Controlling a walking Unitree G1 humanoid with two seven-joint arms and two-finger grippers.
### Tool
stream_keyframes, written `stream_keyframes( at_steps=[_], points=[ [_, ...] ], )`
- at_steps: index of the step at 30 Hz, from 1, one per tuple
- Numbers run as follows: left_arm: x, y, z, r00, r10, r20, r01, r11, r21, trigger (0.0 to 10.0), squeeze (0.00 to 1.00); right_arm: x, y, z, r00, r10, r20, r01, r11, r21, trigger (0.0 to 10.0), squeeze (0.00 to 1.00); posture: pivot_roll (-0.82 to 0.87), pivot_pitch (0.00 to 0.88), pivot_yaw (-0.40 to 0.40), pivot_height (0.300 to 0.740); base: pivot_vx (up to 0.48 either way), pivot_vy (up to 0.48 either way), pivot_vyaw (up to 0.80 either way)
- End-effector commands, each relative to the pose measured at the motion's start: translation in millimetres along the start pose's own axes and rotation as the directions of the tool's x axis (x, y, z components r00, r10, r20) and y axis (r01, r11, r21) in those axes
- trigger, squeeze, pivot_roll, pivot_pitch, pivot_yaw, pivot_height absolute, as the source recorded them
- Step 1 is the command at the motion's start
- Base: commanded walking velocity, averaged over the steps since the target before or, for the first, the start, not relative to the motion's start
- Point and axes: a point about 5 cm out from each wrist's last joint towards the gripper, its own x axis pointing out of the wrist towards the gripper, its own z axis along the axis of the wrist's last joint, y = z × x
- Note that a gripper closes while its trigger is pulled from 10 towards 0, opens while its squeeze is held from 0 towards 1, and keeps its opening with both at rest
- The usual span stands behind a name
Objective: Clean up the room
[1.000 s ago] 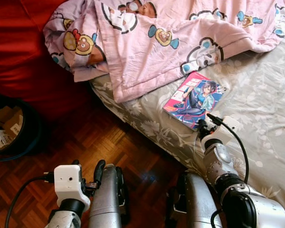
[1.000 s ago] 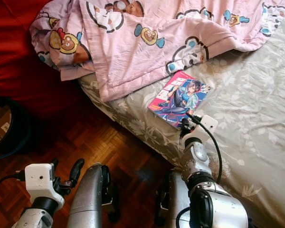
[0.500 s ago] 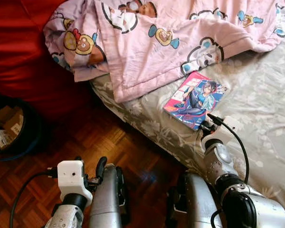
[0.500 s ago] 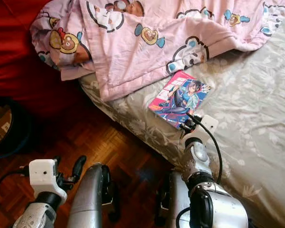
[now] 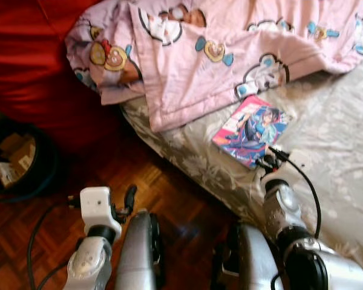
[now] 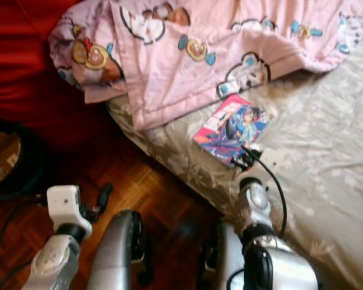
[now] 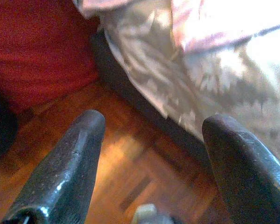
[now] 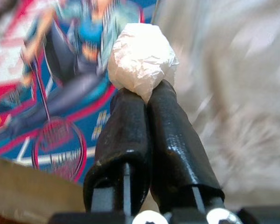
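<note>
Bed with grey floral sheet (image 5: 327,181): right tool (image 8: 147,95) now over colourful manga book (image 5: 250,130), pinching crumpled white paper ball (image 8: 141,60); left tool (image 7: 154,140) spread, idle; bin next

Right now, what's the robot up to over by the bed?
The right claw is shut on a crumpled white paper wad, held just over the comic book lying on the bed below the pink cartoon blanket. The left claw is open, idle over the wood floor beside the bed.
</note>
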Motion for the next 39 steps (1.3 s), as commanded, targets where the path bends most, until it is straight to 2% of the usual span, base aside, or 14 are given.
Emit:
stream_keyframes(
  at_steps=[1, 3, 4, 6, 10, 11, 12, 13, 17, 20, 25, 29, 35, 39],
  points=[
    [-2.8, 10.3, -14.5, 0.998, 0.048, -0.045, -0.049, 0.998, -0.026, 10.0, 0.0, -7.9, -18.2, -4.9, 0.999, -0.033, 0.019, 0.034, 0.999, -0.022, 0.0, 0.0, 0.08, 0.227, -0.019, 0.613, 0.0, 0.0, 0.0],
    [-0.9, 10.6, -15.3, 0.998, 0.049, -0.046, -0.051, 0.998, -0.029, 10.0, 0.0, -8.2, -19.4, -5.2, 0.999, -0.037, 0.019, 0.038, 0.999, -0.024, 0.0, 0.0, 0.07, 0.222, -0.019, 0.613, 0.0, 0.0, 0.0],
    [-0.7, 13.5, -17.1, 0.997, 0.064, -0.047, -0.066, 0.997, -0.038, 10.0, 0.0, -14.4, -30.1, -8.5, 0.999, -0.043, 0.03, 0.044, 0.998, -0.035, 0.0, 0.0, 0.06, 0.201, -0.022, 0.613, 0.0, 0.0, 0.0],
    [0.0, 15.4, -18.7, 0.996, 0.073, -0.047, -0.075, 0.996, -0.042, 10.0, 0.0, -17.8, -34.4, -10.7, 0.999, -0.043, 0.033, 0.044, 0.998, -0.044, 0.0, 0.0, 0.06, 0.192, -0.024, 0.613, 0.0, 0.0, 0.0],
    [0.5, 27.9, -29.4, 0.99, 0.125, -0.064, -0.126, 0.992, -0.01, 10.0, 0.0, -34.7, -46.9, -26.5, 1.0, -0.007, 0.006, 0.008, 0.99, -0.137, 0.0, 0.0, 0.03, 0.164, -0.029, 0.613, 0.0, 0.0, 0.0],
    [-0.7, 32.4, -33.4, 0.988, 0.136, -0.075, -0.136, 0.991, 0.009, 10.0, 0.0, -39.7, -50.0, -32.9, 1.0, -0.005, -0.015, 0.002, 0.988, -0.154, 1.9, 0.0, 0.03, 0.154, -0.03, 0.613, 0.0, 0.0, 0.0],
    [-1.6, 35.6, -36.1, 0.986, 0.144, -0.082, -0.143, 0.99, 0.022, 10.0, 0.0, -43.2, -52.2, -37.2, 1.0, -0.004, -0.031, -0.001, 0.986, -0.164, 1.9, 0.0, 0.03, 0.154, -0.03, 0.613, 0.0, 0.0, 0.0],
    [-4.1, 43.7, -39.9, 0.979, 0.179, -0.095, -0.176, 0.984, 0.038, 10.0, 0.0, -48.3, -55.7, -43.3, 0.999, -0.007, -0.054, -0.003, 0.984, -0.176, 10.0, 0.0, 0.02, 0.146, -0.029, 0.613, 0.0, 0.0, 0.0],
    [-16.7, 81.8, -49.6, 0.929, 0.346, -0.132, -0.335, 0.937, 0.096, 10.0, 0.0, -61.2, -63.6, -56.2, 0.995, -0.004, -0.104, -0.017, 0.979, -0.203, 10.0, 0.0, 0.02, 0.117, -0.028, 0.613, 0.0, 0.0, 0.0],
    [-22.4, 92.3, -56.1, 0.92, 0.359, -0.156, -0.347, 0.932, 0.102, 10.0, 0.0, -65.1, -66.4, -58.9, 0.993, -0.001, -0.117, -0.025, 0.975, -0.22, 10.0, 0.0, 0.03, 0.104, -0.029, 0.613, 0.0, 0.0, 0.0],
    [-37.1, 83.4, -91.9, 0.92, 0.246, -0.306, -0.22, 0.968, 0.118, 10.0, 0.0, -76.7, -72.6, -74.6, 0.975, 0.036, -0.219, -0.097, 0.957, -0.274, 10.0, 0.0, 0.02, 0.083, -0.026, 0.613, 0.0, 0.0, 0.0],
    [-57.4, 67.1, -136.1, 0.853, 0.19, -0.486, -0.157, 0.982, 0.107, 10.0, 0.0, -86.4, -73.2, -95.6, 0.934, 0.052, -0.353, -0.169, 0.936, -0.309, 10.0, 0.0, 0.01, 0.06, -0.03, 0.613, 0.0, 0.0, 0.0],
    [-71.1, 56.2, -163.7, 0.78, 0.142, -0.609, -0.085, 0.989, 0.121, 10.0, 0.0, -97.3, -70.2, -115.1, 0.885, 0.043, -0.464, -0.219, 0.917, -0.333, 10.0, 0.0, 0.01, 0.031, -0.041, 0.613, 0.0, 0.0, 0.0],
    [-72.6, 55.2, -169.3, 0.755, 0.13, -0.643, -0.061, 0.99, 0.128, 10.0, 0.0, -103.4, -74.6, -121.7, 0.867, 0.009, -0.498, -0.207, 0.916, -0.345, 10.0, 0.0, 0.02, 0.029, -0.039, 0.613, 0.0, 0.0, 0.0]
  ],
)
